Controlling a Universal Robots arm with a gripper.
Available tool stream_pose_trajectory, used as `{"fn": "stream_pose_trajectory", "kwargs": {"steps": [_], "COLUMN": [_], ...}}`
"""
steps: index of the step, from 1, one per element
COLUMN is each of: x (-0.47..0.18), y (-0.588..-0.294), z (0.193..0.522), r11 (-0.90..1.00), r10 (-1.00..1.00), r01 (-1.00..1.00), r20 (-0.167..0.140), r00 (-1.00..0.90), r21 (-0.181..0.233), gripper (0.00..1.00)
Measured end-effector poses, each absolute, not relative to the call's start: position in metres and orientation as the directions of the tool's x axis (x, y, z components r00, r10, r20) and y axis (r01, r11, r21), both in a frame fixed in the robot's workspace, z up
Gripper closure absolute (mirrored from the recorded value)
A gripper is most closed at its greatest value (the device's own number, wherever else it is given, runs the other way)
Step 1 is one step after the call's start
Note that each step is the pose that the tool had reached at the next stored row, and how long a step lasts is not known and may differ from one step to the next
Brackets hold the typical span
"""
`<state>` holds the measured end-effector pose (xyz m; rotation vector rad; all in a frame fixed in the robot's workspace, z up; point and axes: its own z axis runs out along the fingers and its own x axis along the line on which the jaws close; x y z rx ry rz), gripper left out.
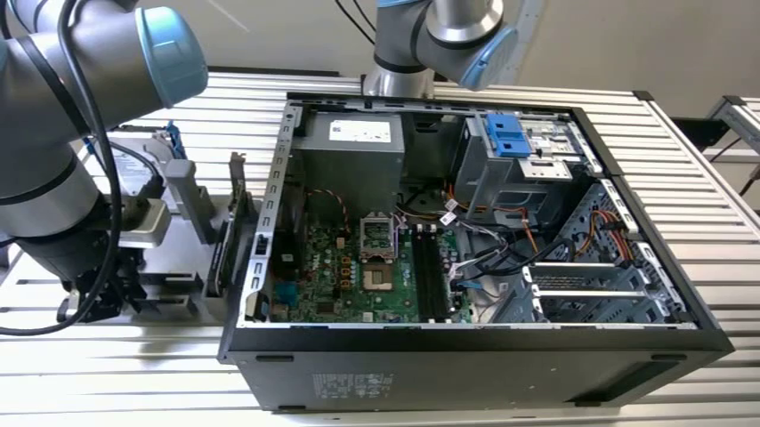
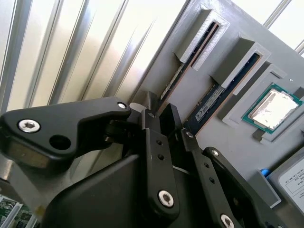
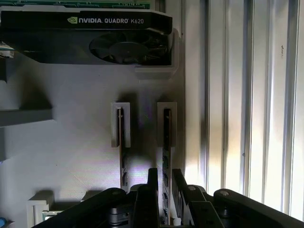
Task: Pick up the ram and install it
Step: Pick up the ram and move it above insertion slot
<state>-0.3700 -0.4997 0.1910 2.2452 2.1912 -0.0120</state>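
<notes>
Standing on its long edge, the ram sits in a slot of the grey holder, between the fingers of the end effector. The end effector is released, with a thin gap at one side. I judge the ram light, stiff and fragile, best pinched on its flat faces, mid-length. The first wrist view shows a graphics card beyond the end effector. The second wrist view shows a processor chip, and the exterior view the open computer case.

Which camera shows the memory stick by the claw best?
First wrist view: the ram lies lengthwise, straight ahead of the end effector. The second wrist view shows it slanted in shadow; in the exterior view it is too small to tell.
</notes>
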Motion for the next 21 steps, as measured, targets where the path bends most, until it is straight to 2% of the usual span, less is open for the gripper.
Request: {"fn": "stream_pose_trajectory", "kwargs": {"steps": [14,15,21], "x": [-0.3699,-0.3700,-0.3699], "y": [-0.4997,-0.4997,-0.4997], "z": [0.1911,0.1911,0.1911], "r11": [-0.025,-0.025,-0.025], "r10": [1.000,1.000,1.000], "r01": [1.000,1.000,1.000], "r20": [-0.009,-0.009,-0.009], "r00": [0.025,0.025,0.025], "r21": [-0.002,-0.002,-0.002], "gripper": [0.00,1.00,1.00]}}
